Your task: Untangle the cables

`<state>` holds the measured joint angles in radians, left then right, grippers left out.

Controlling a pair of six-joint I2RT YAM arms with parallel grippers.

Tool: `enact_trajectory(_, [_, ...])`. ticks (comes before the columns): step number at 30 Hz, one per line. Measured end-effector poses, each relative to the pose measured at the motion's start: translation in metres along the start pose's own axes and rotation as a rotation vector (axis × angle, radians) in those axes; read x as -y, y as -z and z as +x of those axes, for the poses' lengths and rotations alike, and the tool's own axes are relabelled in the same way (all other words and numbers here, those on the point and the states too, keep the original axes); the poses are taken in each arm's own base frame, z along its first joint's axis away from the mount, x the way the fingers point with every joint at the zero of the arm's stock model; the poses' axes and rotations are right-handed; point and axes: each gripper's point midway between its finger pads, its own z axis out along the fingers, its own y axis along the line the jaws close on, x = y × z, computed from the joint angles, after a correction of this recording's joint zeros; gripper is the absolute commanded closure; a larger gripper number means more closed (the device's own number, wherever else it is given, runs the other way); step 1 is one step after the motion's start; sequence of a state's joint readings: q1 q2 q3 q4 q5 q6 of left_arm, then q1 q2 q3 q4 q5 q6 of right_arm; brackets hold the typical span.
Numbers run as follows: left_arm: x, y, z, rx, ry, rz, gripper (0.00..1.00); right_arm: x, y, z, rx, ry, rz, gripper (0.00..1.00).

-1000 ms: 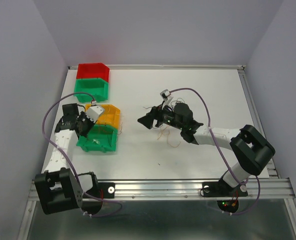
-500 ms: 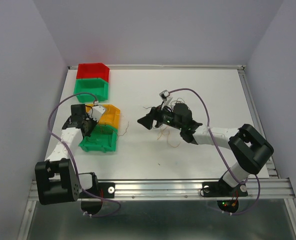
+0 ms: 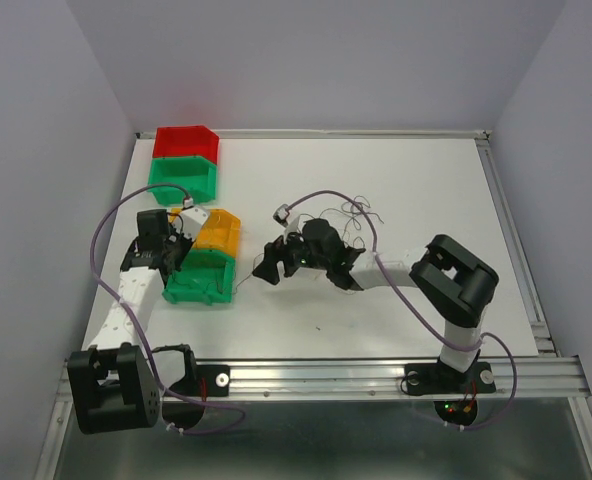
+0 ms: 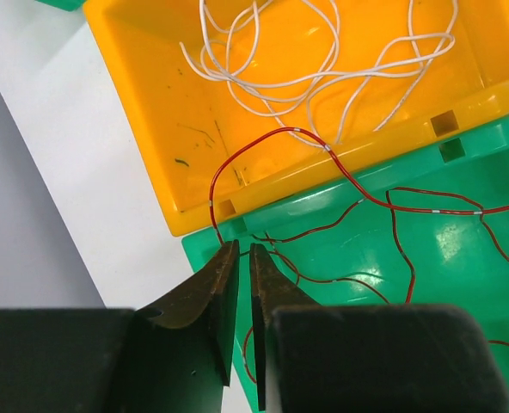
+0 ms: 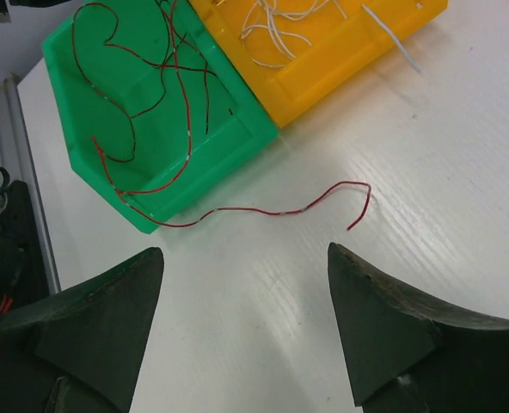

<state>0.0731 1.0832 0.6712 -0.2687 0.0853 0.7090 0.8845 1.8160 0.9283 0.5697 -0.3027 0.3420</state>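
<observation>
A small tangle of thin cables (image 3: 352, 211) lies mid-table behind my right arm. My right gripper (image 3: 269, 262) is open wide and empty, low over bare table (image 5: 246, 292). Just beyond it a loose red cable (image 5: 280, 209) trails from the near green bin (image 5: 229, 146) onto the table. That bin holds more red cables (image 5: 177, 77). My left gripper (image 4: 239, 249) hovers at the bin's corner (image 3: 172, 262), jaws nearly closed, pinching a red cable (image 4: 323, 148) that loops over the orange bin's rim. White cables (image 4: 323, 77) lie in the orange bin (image 4: 151, 112).
A red bin (image 3: 186, 142) and a second green bin (image 3: 183, 178) stand at the back left. The orange bin (image 3: 219, 232) and near green bin (image 3: 201, 280) stand side by side between the two grippers. The walls close in on three sides.
My right gripper has swung left, away from the tangle, to the table beside the near green bin. My left gripper has shifted a little to the green bin's left corner.
</observation>
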Motion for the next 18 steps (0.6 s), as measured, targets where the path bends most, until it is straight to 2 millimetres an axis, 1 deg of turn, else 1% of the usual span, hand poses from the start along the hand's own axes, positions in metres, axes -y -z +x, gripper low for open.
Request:
enact_trajectory(3, [0.004,-0.002,0.002,0.002,0.011,0.009,0.77,0.009,-0.017,0.001,-0.017,0.009,0.034,0.17])
enact_trajectory(5, [0.005,-0.002,0.0,0.011,0.018,0.016,0.68,0.022,-0.029,0.004,-0.032,-0.004,0.089,0.17])
enact_trajectory(6, [0.005,-0.001,-0.001,0.02,0.022,0.017,0.65,0.03,-0.033,0.008,-0.043,-0.014,0.123,0.17])
enact_trajectory(7, [0.006,0.0,-0.003,0.032,0.024,0.018,0.65,0.035,-0.035,0.01,-0.051,-0.018,0.147,0.17])
enact_trajectory(8, [0.007,0.002,-0.005,0.045,0.028,0.018,0.62,0.043,-0.036,0.013,-0.06,-0.025,0.186,0.17])
enact_trajectory(12, [0.003,0.017,-0.018,0.116,0.031,-0.01,0.57,0.06,-0.036,0.022,-0.081,-0.038,0.27,0.25])
enact_trajectory(16, [-0.004,0.039,-0.035,0.215,0.028,-0.052,0.53,0.065,-0.042,0.021,-0.085,-0.047,0.297,0.36])
enact_trajectory(18, [-0.006,0.046,-0.04,0.25,0.029,-0.067,0.52,0.066,-0.044,0.021,-0.084,-0.051,0.297,0.38])
